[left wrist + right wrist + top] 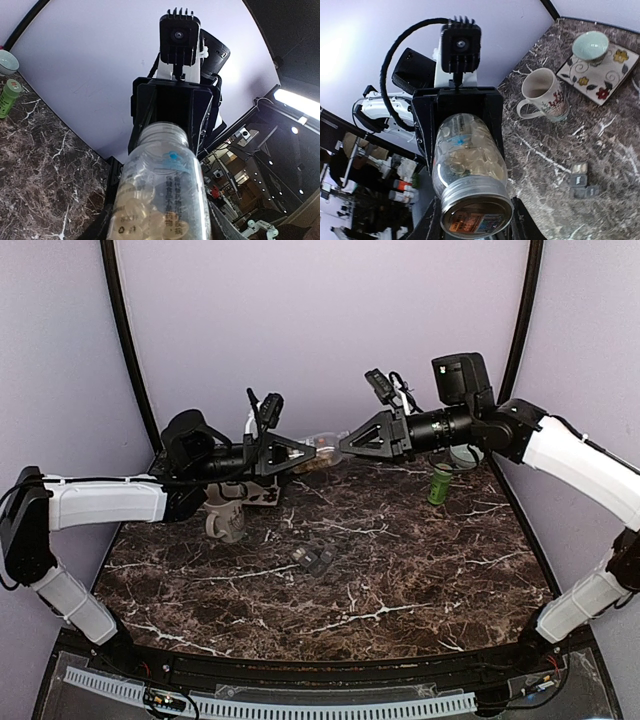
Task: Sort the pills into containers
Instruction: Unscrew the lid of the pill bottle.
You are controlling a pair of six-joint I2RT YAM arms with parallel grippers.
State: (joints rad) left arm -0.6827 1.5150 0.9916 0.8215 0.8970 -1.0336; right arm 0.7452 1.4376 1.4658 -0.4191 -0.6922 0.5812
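Note:
A clear jar (322, 445) with a silver lid (476, 212) is held level in the air between both arms, above the far middle of the table. The tan-yellow pills (475, 155) lie heaped inside it (150, 210). My left gripper (305, 452) is shut on the jar's body at its bottom end (160, 220). My right gripper (345, 445) meets it from the other side, and its fingers press on both sides of the lid (477, 220). The containers (314, 558), a small dark grey strip, lie on the marble below (582, 182).
A white mug (225, 518) stands at the left rear (542, 95). Beside it, a pale teal bowl (590, 45) sits on a patterned tile (615, 75). A small green bottle (440, 483) stands at the right rear. Purple walls close the table's back and sides.

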